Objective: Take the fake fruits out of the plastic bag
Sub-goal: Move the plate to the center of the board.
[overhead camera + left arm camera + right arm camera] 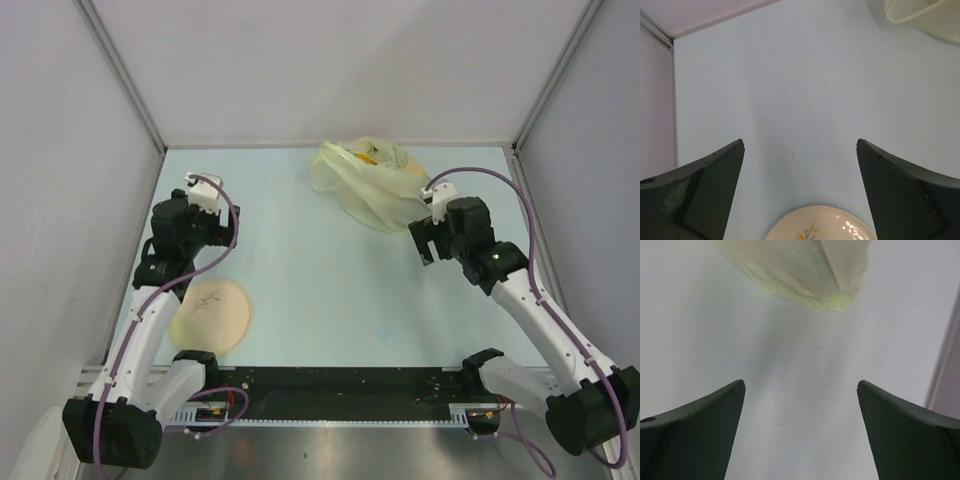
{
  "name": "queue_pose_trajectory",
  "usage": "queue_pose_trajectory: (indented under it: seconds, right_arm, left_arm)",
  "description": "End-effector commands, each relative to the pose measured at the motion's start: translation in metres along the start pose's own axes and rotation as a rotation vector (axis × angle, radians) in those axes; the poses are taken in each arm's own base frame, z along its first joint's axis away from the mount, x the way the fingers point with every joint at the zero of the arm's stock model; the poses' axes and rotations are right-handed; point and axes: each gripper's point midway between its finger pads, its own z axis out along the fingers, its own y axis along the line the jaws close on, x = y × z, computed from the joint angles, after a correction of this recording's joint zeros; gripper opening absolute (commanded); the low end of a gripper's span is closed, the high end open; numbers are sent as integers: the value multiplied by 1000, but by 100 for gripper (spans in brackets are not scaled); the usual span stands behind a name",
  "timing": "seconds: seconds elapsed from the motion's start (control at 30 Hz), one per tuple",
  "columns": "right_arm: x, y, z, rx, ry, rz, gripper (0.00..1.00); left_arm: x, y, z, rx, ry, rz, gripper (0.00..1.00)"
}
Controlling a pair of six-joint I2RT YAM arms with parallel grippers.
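At table rear: plastic bag (368, 182); plate (213, 313) front-left, well apart.

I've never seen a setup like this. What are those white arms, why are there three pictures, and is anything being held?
These are two robot arms bolted at the near edge of a pale blue table. The overhead picture shows both. The other two come from a camera on each wrist, and the dark wedges there are that arm's own jaws. On the table lie a crinkly plastic bag with something yellow and orange showing through, and a beige plate. The left gripper and the right gripper both stand wide open over bare table, holding nothing.
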Motion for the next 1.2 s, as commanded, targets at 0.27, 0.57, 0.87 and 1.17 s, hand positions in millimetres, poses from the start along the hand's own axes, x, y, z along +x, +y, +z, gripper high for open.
queue_pose_trajectory:
  seconds: [0.27,0.57,0.87,1.17]
  right_arm:
    - [-126,58,-31,-255,-487,-219,96]
    - [-149,75,-22,-240,-462,-177,95]
    - [-171,94,-2,-277,-480,-92,93]
    - [-157,104,-3,-331,-423,-72,94]
  left_arm:
    - [-59,3,-16,20,-120,59,100]
    - [-4,13,-9,-85,-25,-172,100]
    - [62,30,-26,-68,276,132,100]
    - [165,109,-54,-204,634,106,99]
